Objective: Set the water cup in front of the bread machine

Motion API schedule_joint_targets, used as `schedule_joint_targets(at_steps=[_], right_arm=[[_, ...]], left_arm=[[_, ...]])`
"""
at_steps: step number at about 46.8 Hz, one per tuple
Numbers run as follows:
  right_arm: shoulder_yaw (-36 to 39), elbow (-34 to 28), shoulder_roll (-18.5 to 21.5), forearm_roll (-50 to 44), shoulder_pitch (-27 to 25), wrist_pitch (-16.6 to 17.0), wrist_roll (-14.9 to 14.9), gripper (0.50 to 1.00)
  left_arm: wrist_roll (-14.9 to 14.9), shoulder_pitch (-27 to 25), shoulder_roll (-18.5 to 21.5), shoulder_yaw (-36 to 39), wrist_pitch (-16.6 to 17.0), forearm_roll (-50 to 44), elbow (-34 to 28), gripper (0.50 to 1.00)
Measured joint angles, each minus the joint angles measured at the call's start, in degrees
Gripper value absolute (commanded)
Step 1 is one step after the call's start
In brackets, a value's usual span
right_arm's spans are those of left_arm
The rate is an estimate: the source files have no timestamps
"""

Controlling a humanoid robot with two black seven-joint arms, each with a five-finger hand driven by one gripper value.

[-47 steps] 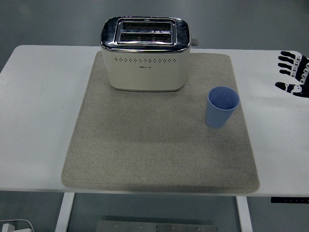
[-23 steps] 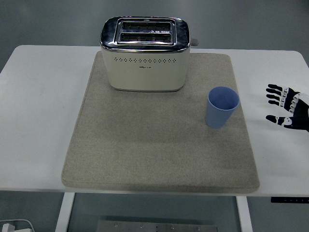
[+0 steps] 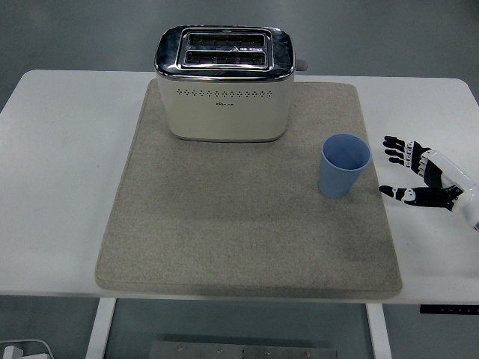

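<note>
A blue water cup (image 3: 344,165) stands upright and empty on the right side of a grey mat (image 3: 224,232). A cream and chrome toaster (image 3: 224,82) stands at the mat's back centre, left of and behind the cup. My right hand (image 3: 394,167) comes in from the right edge, low over the white table, fingers spread open and pointing left toward the cup. It is a short gap to the cup's right and holds nothing. The left arm is out of view.
The white table (image 3: 60,164) extends past the mat on both sides. The mat in front of the toaster is bare. The table's near edge runs just below the mat.
My right hand has come down and leftward from the far right edge toward the cup, turning so the thumb and fingers face it. The cup and toaster have not moved.
</note>
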Motion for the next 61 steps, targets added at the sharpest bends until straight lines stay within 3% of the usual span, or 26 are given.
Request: schedule_joint_targets(at_steps=[36,55,61], right_arm=[[0.07,-0.01,7.03,-0.76,1.14,-0.06,0.00,0.917],[0.07,-0.13,9.42,-1.40,2.17,-0.20,-2.02,0.917],[0.07,-0.67,10.58,-1.46,3.09,-0.26,-4.02,0.917]], left_arm=[[0.01,0.00,0.00,0.00,0.00,0.01,0.00,1.000],[0.00,0.00,0.00,0.00,0.00,0.01,0.00,1.000],[0.00,0.00,0.00,0.00,0.00,0.01,0.00,1.000]])
